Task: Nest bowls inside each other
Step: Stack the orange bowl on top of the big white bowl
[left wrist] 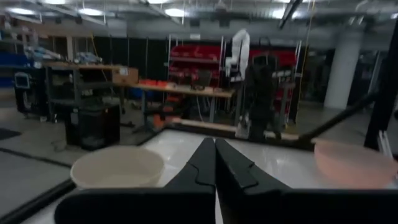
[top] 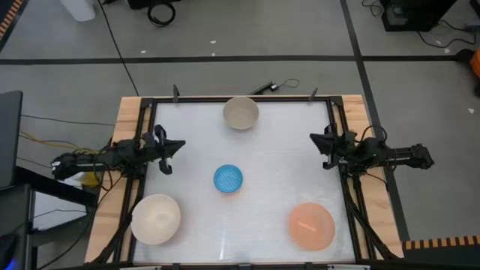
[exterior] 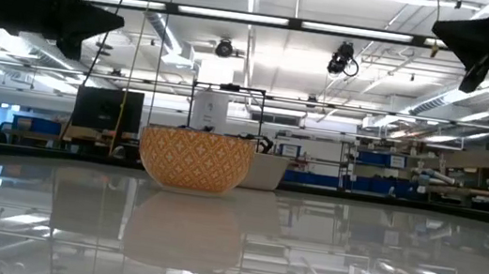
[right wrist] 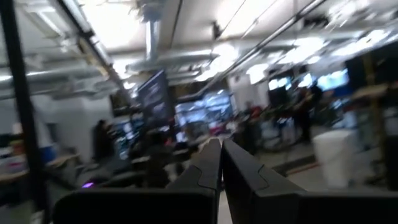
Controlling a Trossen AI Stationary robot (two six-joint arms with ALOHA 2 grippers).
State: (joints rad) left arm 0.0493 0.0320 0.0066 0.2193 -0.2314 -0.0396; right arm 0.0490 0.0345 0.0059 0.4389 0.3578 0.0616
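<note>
Four bowls rest on their bases on the white table, apart from each other. The beige bowl is at the far middle and the small blue bowl at the centre. The white bowl is near left, the peach bowl near right. My left gripper is shut at the left edge, pointing across the table above the tabletop. My right gripper is shut at the right edge, pointing back toward it and tipped upward. Neither holds anything.
A dark frame runs round the tabletop, with wooden boards outside it at left and right. A cable and a small dark object lie on the floor beyond the far edge. Bare table lies between the bowls.
</note>
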